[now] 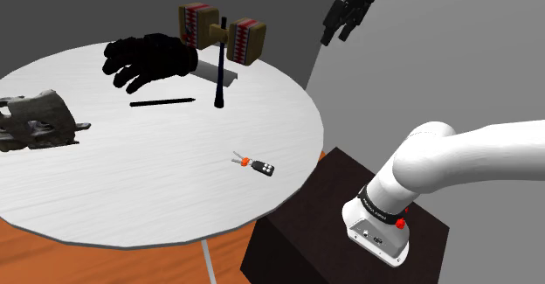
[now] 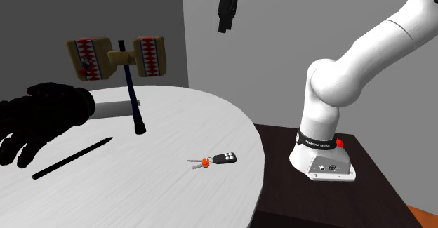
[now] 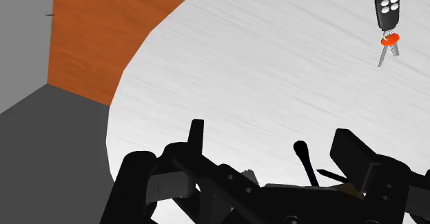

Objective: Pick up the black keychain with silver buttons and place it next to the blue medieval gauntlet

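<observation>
In the shoulder view the black keychain (image 1: 260, 165), with an orange tag at its ring, lies flat on the round white worktop (image 1: 157, 186), near the edge closest to the dark stand (image 1: 306, 238). The gauntlet (image 1: 148, 59), drawn black here rather than blue, rests at the far side, well apart from it and near a double-headed mallet (image 1: 223, 33). The pincer (image 1: 339, 33) hangs high up beyond the worktop's rim, touching nothing. In the second exterior view the keychain (image 2: 219, 159) sits alone on bare surface, the gauntlet (image 2: 42, 118) is at that view's left edge, and the pincer (image 2: 225, 24) is well above both. In the wrist view the two fingers stand apart and clasp nothing, so the pincer (image 3: 271, 129) is open and empty; the keychain (image 3: 387, 12) lies far off to one side of them. The step in hand looks like the approach, with the grasp not yet begun. The next move calls for swinging over the fob, lowering with the fingers astride it, and closing low, since it lies thin and flat.
</observation>
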